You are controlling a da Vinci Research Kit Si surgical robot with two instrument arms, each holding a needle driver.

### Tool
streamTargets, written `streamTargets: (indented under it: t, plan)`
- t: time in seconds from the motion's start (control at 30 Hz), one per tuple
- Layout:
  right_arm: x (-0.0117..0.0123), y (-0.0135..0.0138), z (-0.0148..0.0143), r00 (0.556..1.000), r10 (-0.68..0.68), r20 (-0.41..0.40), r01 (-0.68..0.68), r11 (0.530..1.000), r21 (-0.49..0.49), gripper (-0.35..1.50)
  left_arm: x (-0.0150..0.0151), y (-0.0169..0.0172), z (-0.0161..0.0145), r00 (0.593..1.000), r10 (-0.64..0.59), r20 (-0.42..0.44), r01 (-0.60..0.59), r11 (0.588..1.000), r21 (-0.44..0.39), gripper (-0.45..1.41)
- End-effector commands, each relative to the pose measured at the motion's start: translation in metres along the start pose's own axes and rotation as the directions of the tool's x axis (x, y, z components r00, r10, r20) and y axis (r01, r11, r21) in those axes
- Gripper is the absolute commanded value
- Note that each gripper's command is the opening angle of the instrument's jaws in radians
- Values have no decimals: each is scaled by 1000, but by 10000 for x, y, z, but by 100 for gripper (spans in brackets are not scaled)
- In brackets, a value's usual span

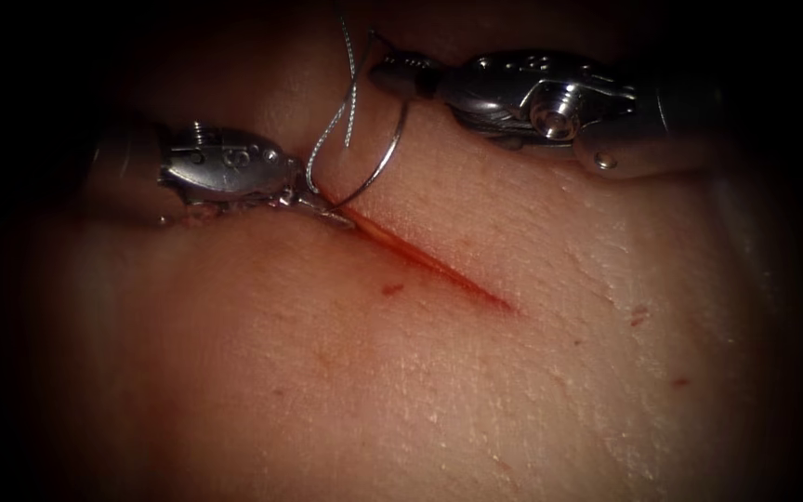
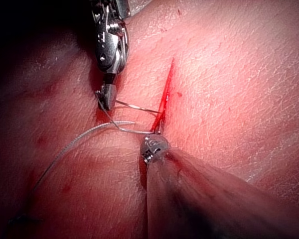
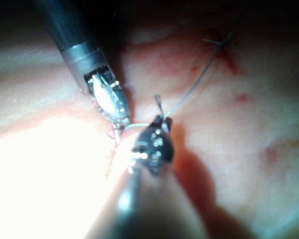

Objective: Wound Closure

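While the right tool (image 1: pixel 385 72) grips it, the thin curved needle (image 1: pixel 385 160) enters the cut (image 1: pixel 429 263)

Pale pink-tan tissue (image 1: pixel 532 372), finely grained with a criss-cross skin texture, flushed deeper red beside the cut (image 1: pixel 439 265). Cut itself a thin dark-red line, glossy with red fluid (image 1: pixel 392 289) smeared in small spots just left of it and in fainter flecks well to the right. Silver-grey needle (image 1: pixel 385 158), bright along its curve. Whitish-grey thread (image 1: pixel 332 130), faintly twisted in pattern. Shiny steel left tool (image 1: pixel 327 209) and right tool (image 1: pixel 388 74), mirror highlights on metal, darker grey at the joints, black shaft behind.
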Motion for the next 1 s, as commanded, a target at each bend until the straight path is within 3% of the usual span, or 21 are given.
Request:
streamTargets:
  t: [0.03,0.17,0.4,0.8,1.0]
  plan:
    - [-2,2,10,1000,-5,3,5,1000,-2,-35,-4,1,6,1000,5,12,-5,1000,-4,-11]
    - [-14,11,22,1000,-24,20,24,1000,-18,-35,-12,13,0,998,11,58,-11,1000,-10,-15]
    - [-50,-1,42,997,-65,49,66,998,-17,-35,-23,46,-10,995,21,93,-18,999,-32,-15]
    - [-64,-11,52,991,-111,69,112,994,-16,-35,-53,84,-58,995,46,94,-45,999,-17,-10]
    - [-65,-2,52,987,-141,78,144,989,-39,-35,-57,82,-58,994,50,94,-49,999,-12,-8]
